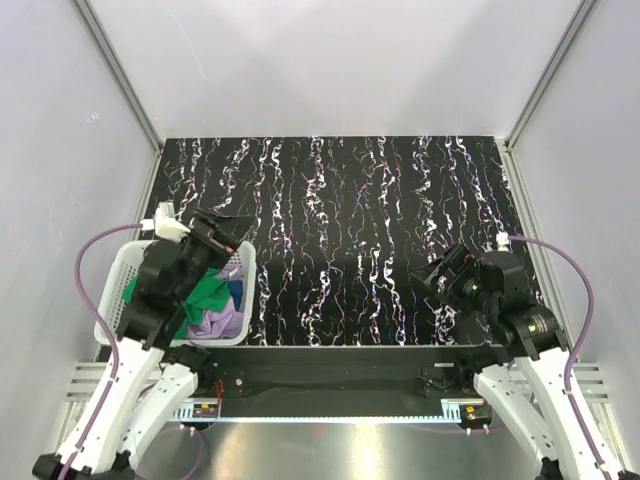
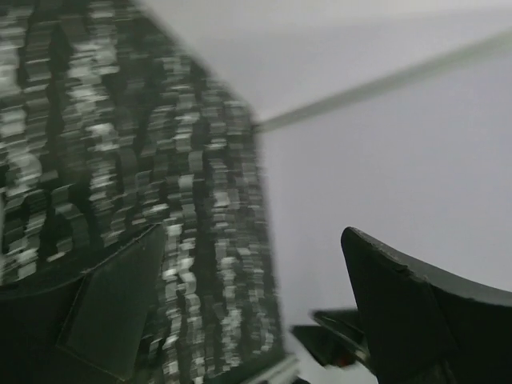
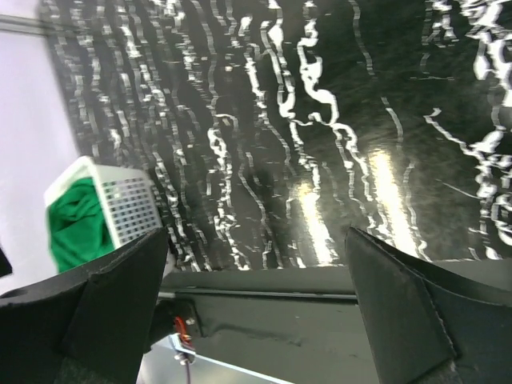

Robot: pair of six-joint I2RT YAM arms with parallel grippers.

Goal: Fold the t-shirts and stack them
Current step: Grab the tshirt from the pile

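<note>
Our left gripper (image 1: 228, 225) and right gripper (image 1: 440, 283) both stand wide apart and hold nothing, since the green, lilac and blue t-shirts (image 1: 207, 296) lie bunched in the basket (image 1: 247, 285) at the left of the surface (image 1: 350, 220).

Left fingers (image 2: 112, 312), right fingers (image 3: 400, 312): wide apart

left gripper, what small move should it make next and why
Probably tip the left gripper down into the basket toward the green t-shirt. Its jaws stand open and empty by the basket's far corner, and the green t-shirt lies bunched on top inside, so it looks the easiest to take first.
</note>
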